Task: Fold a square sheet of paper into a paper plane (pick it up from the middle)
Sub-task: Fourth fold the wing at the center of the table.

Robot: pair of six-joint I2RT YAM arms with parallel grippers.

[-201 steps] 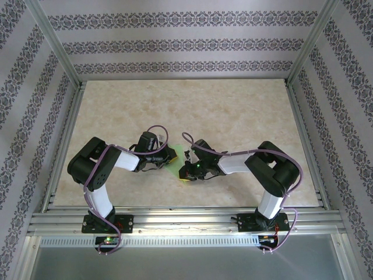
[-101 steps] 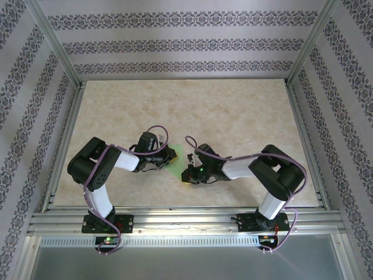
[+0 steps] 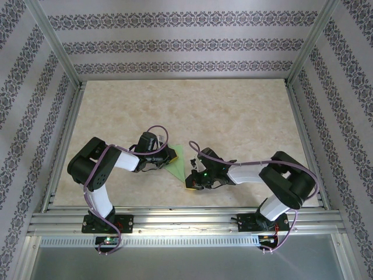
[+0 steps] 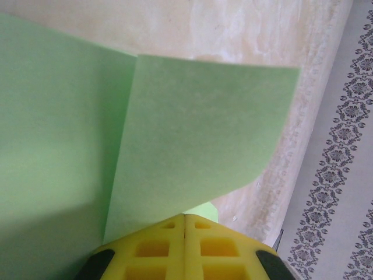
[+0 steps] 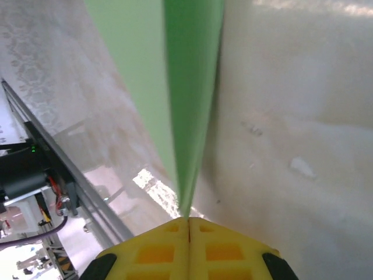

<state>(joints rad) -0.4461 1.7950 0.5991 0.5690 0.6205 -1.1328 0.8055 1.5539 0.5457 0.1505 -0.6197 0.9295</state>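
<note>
Left arm (image 3: 100, 168): base at the near-left edge; we see the elbow folded back to the left, the forearm reaching right toward the middle of the worktop (image 3: 233, 116).
Left tool (image 3: 170, 156): low over the worktop; yellow pads (image 4: 154, 248) pressed flat together, clamped on the green paper (image 4: 192, 134).
Right arm (image 3: 287, 182): base at the near-right edge; elbow out to the right, forearm stretched left and low.
Right tool (image 3: 191, 184): pads meet tip to tip, closed on the paper's folded edge; we place it near the left tool, on its right and nearer the bases, not touching it.

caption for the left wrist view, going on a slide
Left gripper pinching the pale green sheet of paper, one layer overlapping another, above the marbled table.
</note>
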